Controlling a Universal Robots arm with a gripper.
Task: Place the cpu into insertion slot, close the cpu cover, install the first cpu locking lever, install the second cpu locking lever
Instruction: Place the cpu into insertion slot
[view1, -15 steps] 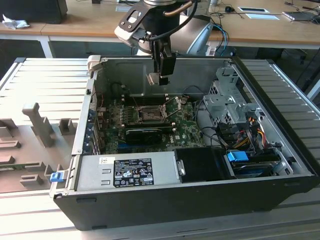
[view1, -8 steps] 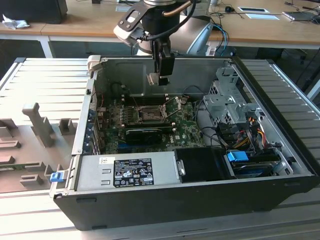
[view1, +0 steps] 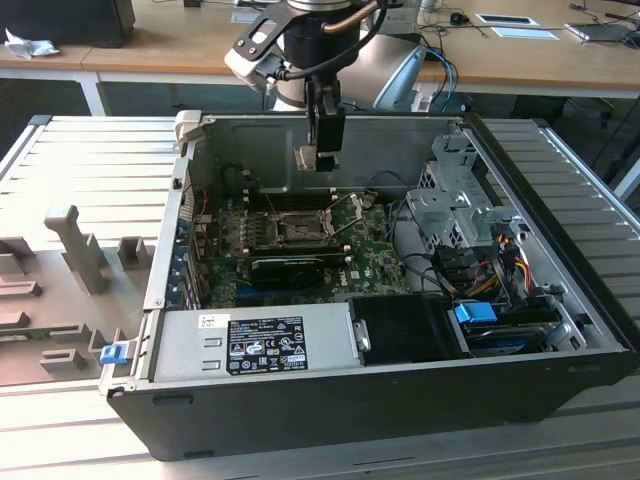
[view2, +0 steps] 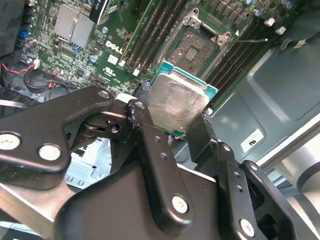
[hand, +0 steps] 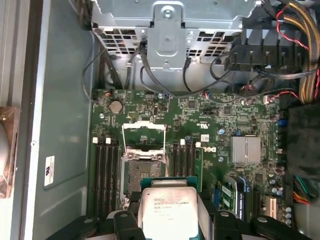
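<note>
From my station, the exterior view showed the computer case (view1: 400, 395) lying open on the slatted grey bench (view1: 90, 170), with the arm reaching down into it from the far side. The gripper (view1: 322, 158) hung above the motherboard (view1: 372, 250), over the bare socket (view1: 298, 228) and well clear of it, with the cpu (view1: 306, 157) showing as a small pale tile at its tip. The power supply (view1: 255, 345) lay along the near wall, and the drive cage (view1: 450, 200) stood toward the exterior view's right. In the second wrist view I saw the gripper (view2: 175, 107) up close: its black fingers (view2: 150, 135) pinched the cpu (view2: 177, 100) by two opposite edges, the dull silver top facing the camera and a green rim showing around it. Beyond the chip lay the open socket (view2: 197, 47), with memory slots (view2: 150, 30) on both sides and a finned heatsink (view2: 74, 24) farther off. In the first wrist view the gripper (hand: 170, 222) held the cpu (hand: 167, 210) flat, its fingers (hand: 125, 225) clamped on either side, the chip partly covering the socket (hand: 142, 175) below. The cpu cover (hand: 144, 136) stood flipped open on the socket's drive cage (hand: 167, 25) side, its square cut-out plainly visible, so the chip was not yet seated.
</note>
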